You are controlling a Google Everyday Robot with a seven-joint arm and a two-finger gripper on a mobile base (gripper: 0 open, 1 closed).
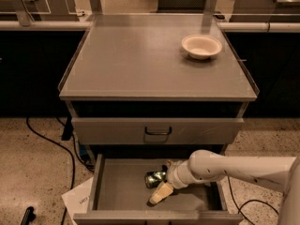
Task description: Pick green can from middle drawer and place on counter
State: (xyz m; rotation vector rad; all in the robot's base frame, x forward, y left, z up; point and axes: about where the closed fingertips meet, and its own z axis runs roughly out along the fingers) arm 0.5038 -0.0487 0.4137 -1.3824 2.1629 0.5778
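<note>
Gripper's (161, 187) low in the middle drawer (117, 191), right at the green can (153, 178) lying sideways just ahead, long axis along the drawer's width; it's loose, not clamped.

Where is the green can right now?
The green can lies in the open middle drawer, low in the camera view near the centre, with the gripper close beside it, reaching in from the right.
</note>
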